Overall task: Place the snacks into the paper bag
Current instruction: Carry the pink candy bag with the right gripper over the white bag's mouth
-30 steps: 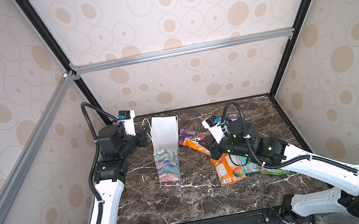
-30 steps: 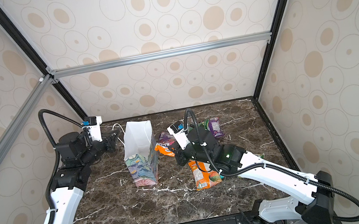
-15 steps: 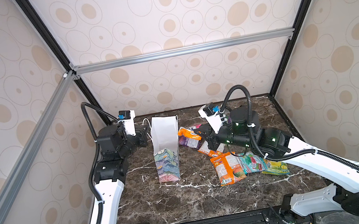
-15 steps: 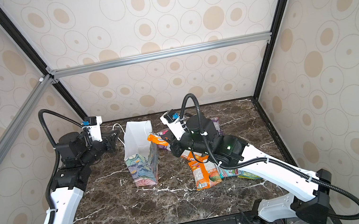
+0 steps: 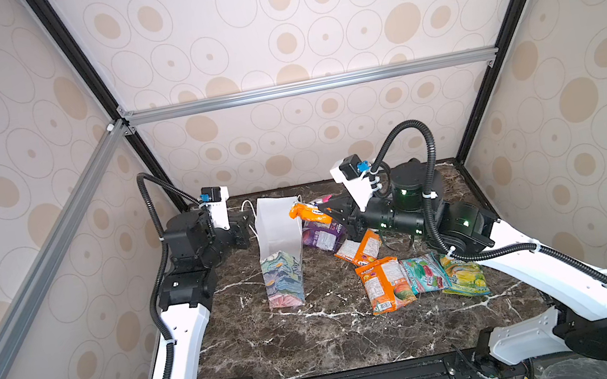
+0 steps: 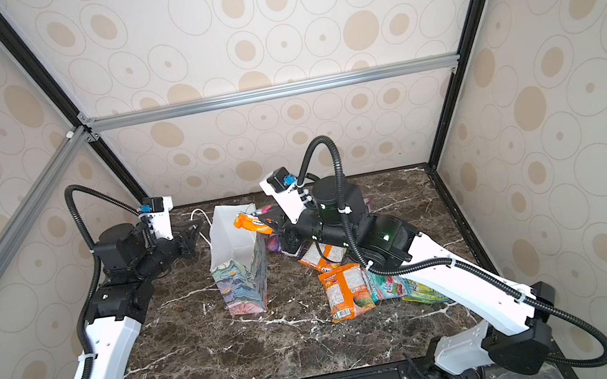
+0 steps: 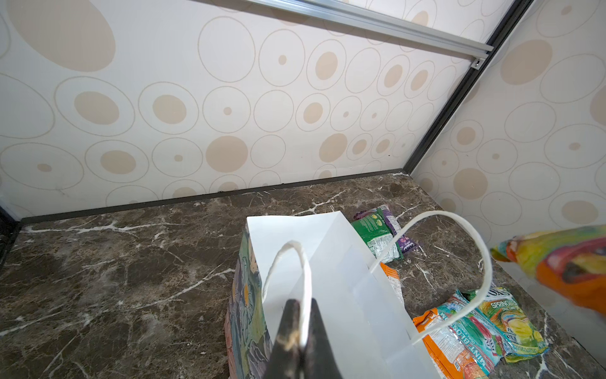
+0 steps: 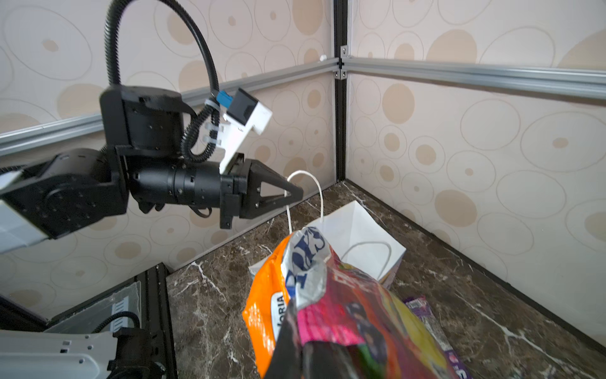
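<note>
The paper bag stands upright left of centre with its white mouth open. My left gripper is shut on one of its white cord handles, seen from the side in the right wrist view. My right gripper is shut on an orange snack packet. It holds the packet in the air at the right rim of the bag's mouth. Other snacks lie right of the bag: purple, small orange, large orange, teal, yellow-green.
A green packet and a purple one lie right of the bag, toward the back wall. Patterned walls close in the marble table at the back and on both sides. The bag's second handle loops free over the loose snacks.
My right arm has lifted the orange packet off the table and carried it left and up to the bag's mouth. The left gripper and the bag have stayed put.
</note>
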Action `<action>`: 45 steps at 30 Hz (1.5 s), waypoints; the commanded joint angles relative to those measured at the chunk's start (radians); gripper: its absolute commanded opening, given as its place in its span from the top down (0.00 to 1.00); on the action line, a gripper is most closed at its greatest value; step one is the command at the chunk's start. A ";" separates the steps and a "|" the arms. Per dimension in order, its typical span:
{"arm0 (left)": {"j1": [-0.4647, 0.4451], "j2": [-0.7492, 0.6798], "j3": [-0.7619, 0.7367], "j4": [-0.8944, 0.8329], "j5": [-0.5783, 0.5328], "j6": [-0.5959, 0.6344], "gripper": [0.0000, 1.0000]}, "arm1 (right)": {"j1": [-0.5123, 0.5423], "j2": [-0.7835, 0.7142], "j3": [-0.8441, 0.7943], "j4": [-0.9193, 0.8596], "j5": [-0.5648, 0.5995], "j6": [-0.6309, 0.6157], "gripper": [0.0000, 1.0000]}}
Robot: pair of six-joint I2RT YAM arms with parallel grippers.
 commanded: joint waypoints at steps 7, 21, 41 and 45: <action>0.003 -0.020 0.006 0.022 0.019 0.008 1.00 | -0.001 0.113 0.166 0.077 -0.129 0.018 1.00; 0.003 -0.021 0.008 0.022 0.022 0.008 1.00 | 0.045 0.255 0.327 0.114 -0.186 0.030 1.00; 0.003 -0.033 0.005 0.025 0.018 0.011 0.99 | 0.047 0.399 0.532 -0.048 -0.165 -0.056 1.00; 0.003 -0.034 0.005 0.026 0.019 0.010 1.00 | 0.037 0.435 0.570 -0.108 -0.164 -0.099 1.00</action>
